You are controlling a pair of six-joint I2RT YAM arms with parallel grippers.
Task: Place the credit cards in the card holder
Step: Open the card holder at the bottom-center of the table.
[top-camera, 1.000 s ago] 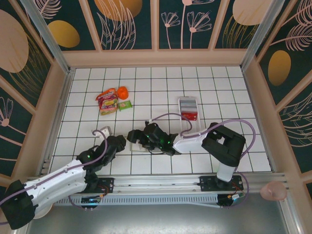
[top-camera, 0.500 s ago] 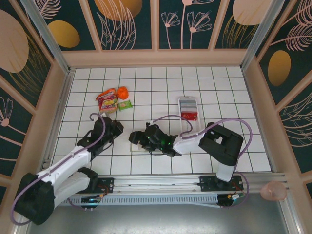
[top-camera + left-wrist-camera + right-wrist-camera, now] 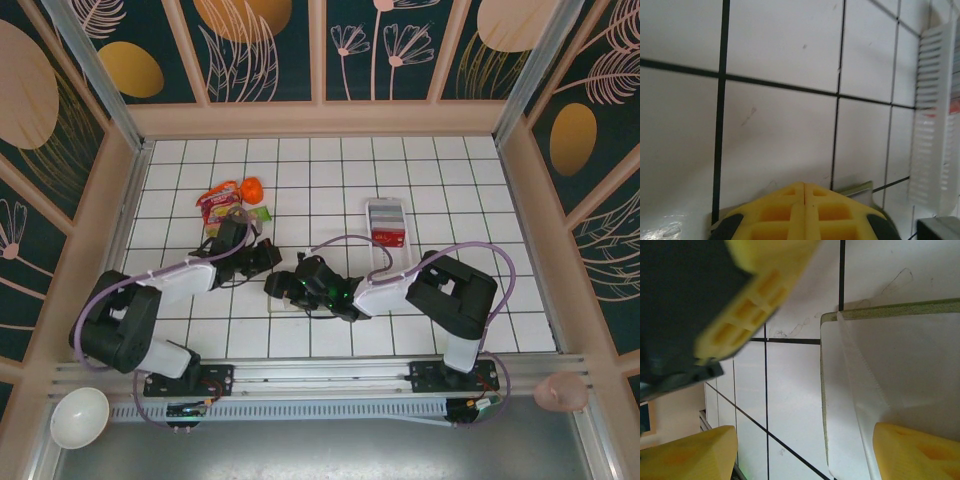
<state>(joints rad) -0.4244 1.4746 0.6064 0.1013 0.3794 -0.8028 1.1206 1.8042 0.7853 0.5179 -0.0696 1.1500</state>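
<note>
left claw (image 3: 805, 212) is closed, yellow fingers (image 3: 775, 214) flush together with nothing between them, tip over the olive edge of the wallet (image 3: 900, 365). right claw (image 3: 802, 452) is spread wide and holds nothing: one finger over the wallet's pale inside, the other over bare tile, straddling its stitched edge. wallet lies open and flat, front-middle of the tiled table (image 3: 330, 170), both claws nose to nose over it. red cards (image 3: 387, 237) sit in the near end of the white tray (image 3: 385, 210), well apart to the wallet's right. snack packets (image 3: 220, 207) just behind the left claw. open tile runs from there back to the wooden walls (image 3: 320, 118).
</note>
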